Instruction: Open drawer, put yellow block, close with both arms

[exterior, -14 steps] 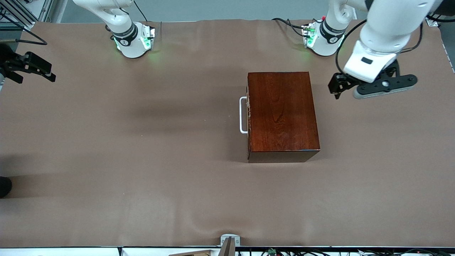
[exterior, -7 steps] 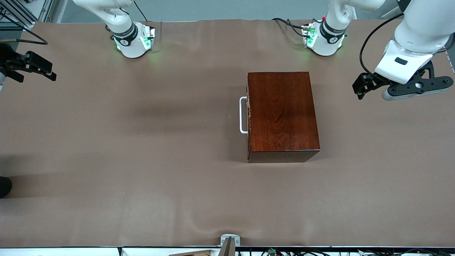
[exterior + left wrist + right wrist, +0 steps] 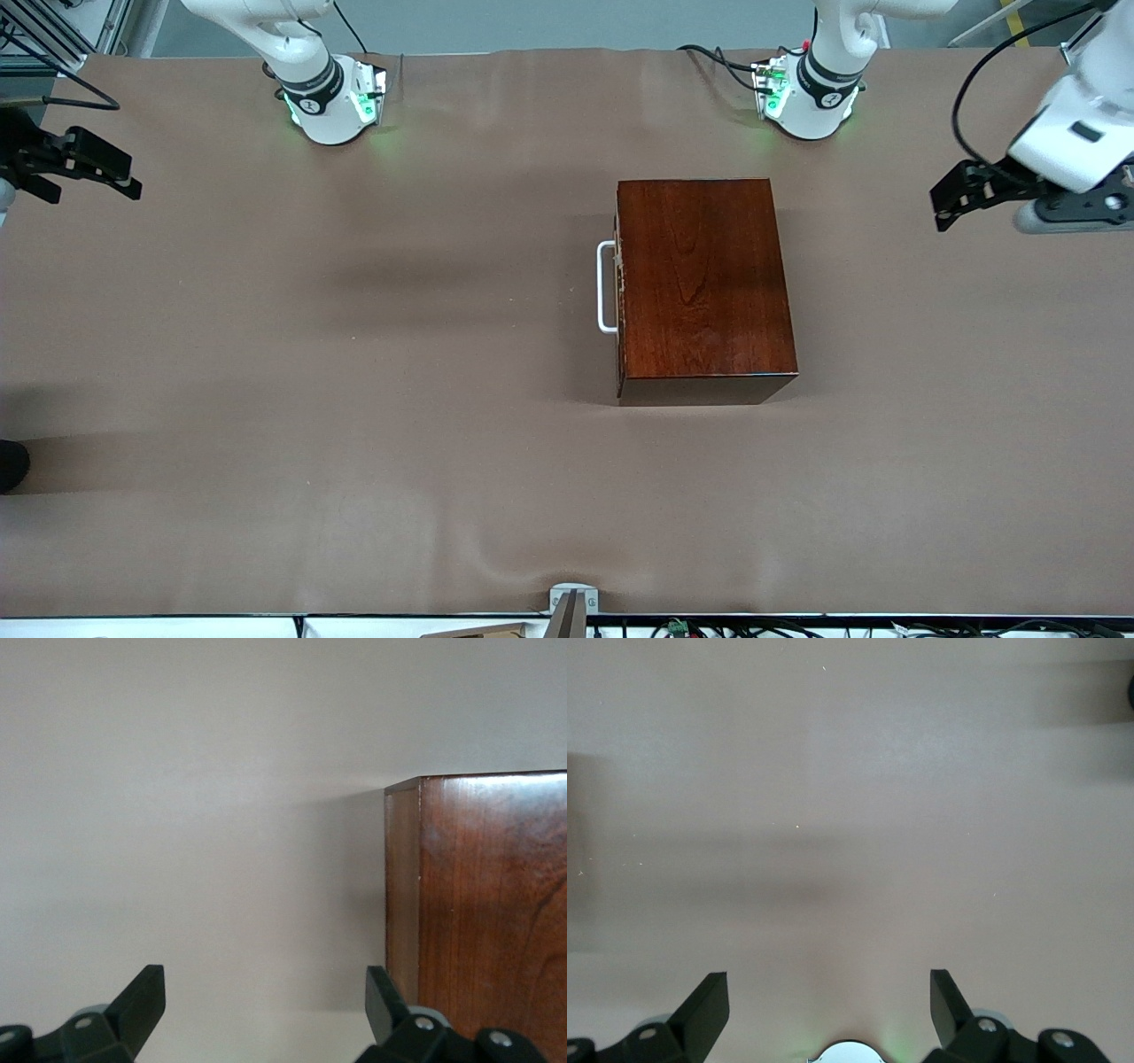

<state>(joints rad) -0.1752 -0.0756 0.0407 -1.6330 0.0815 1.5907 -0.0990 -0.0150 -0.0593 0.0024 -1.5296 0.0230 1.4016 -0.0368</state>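
The dark mahogany box (image 3: 704, 288) stands on the brown table, nearer the left arm's end. Its drawer is shut; only the white bar handle (image 3: 606, 287) shows, on the side facing the right arm's end. The yellow block is out of view. My left gripper (image 3: 946, 202) is open and empty, up in the air over the table's left-arm end, apart from the box. In the left wrist view (image 3: 266, 1010) a corner of the box (image 3: 478, 904) shows. My right gripper (image 3: 89, 182) is open and empty over the table's right-arm end; its wrist view (image 3: 830, 1010) shows bare table.
The brown table cover (image 3: 354, 399) spreads wide around the box. The arm bases (image 3: 332, 102) (image 3: 806, 97) glow green along the table's edge farthest from the front camera, with cables (image 3: 718, 58) beside the left one. A small metal bracket (image 3: 573, 602) sits at the near edge.
My left gripper has swung away from the box toward the left arm's end of the table, staying open. The right gripper has barely moved. The box and drawer are unchanged.
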